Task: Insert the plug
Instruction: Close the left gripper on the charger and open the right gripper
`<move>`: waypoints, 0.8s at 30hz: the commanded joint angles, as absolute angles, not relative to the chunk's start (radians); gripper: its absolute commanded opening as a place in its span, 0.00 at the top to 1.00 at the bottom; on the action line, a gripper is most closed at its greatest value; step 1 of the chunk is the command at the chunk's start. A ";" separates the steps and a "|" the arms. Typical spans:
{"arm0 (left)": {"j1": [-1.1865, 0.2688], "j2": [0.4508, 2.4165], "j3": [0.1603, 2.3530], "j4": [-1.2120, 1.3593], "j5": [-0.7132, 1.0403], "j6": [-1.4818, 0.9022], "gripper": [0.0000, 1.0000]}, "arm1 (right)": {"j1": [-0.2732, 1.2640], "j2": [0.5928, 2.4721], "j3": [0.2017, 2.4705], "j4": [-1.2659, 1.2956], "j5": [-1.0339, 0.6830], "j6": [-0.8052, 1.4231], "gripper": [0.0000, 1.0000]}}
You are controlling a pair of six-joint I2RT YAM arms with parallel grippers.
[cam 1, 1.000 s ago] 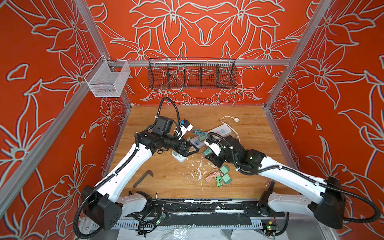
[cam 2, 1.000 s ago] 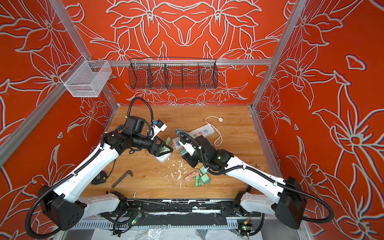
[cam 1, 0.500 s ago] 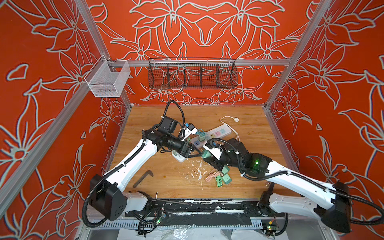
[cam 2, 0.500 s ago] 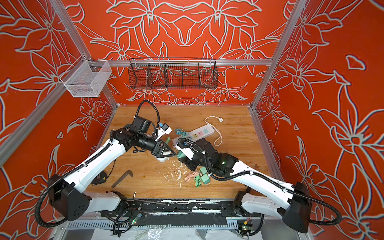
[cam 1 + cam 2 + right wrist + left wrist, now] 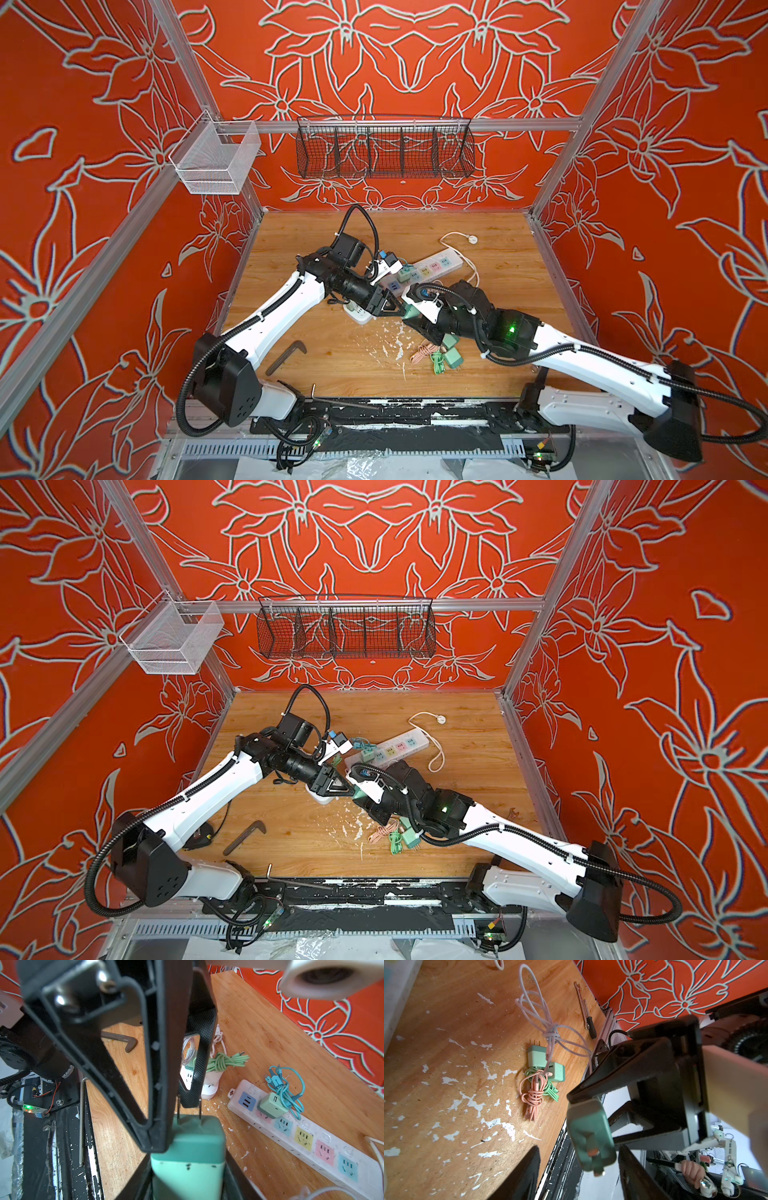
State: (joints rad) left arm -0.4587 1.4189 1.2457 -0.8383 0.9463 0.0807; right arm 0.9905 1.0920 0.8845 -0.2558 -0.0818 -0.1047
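A green plug (image 5: 189, 1147) with two metal prongs is held above the wooden table in my right gripper (image 5: 188, 1178), which is shut on its body. In both top views the grippers meet mid-table over the plug (image 5: 410, 311) (image 5: 360, 794). My left gripper (image 5: 579, 1167) stands open around the plug (image 5: 591, 1136), prongs pointing into it; one side still shows a gap. The white power strip (image 5: 428, 268) (image 5: 301, 1136) with coloured sockets lies just behind, and another green plug (image 5: 272, 1105) sits in it. A white socket cube (image 5: 359, 316) (image 5: 207, 1086) stands under the left gripper (image 5: 397, 311).
Loose green chargers with pink and green cables (image 5: 440, 357) (image 5: 542, 1070) lie near the right arm. A brown hooked tool (image 5: 286, 355), a hex key (image 5: 332, 399) at the front edge and a wrench (image 5: 583, 1005) by the right wall also lie on the table. Wire baskets (image 5: 384, 149) hang on the back wall.
The left arm swung right and the right arm brought the plug up to meet it. The left jaws have narrowed around the plug. The right grip is unchanged.
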 commanded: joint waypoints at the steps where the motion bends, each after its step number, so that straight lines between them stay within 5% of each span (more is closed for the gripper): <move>1: -0.469 1.439 1.268 -0.882 0.965 0.105 0.43 | 1.004 1.098 0.922 -0.217 -0.044 -0.138 0.66; 24: -0.480 1.496 1.289 -0.868 0.975 0.070 0.76 | 1.045 1.115 0.933 -0.173 0.025 -0.157 0.67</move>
State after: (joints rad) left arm -0.4763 1.4849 1.2682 -0.8677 0.9878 0.0570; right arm 1.0302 1.1267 0.8932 -0.2497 0.0307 -0.1349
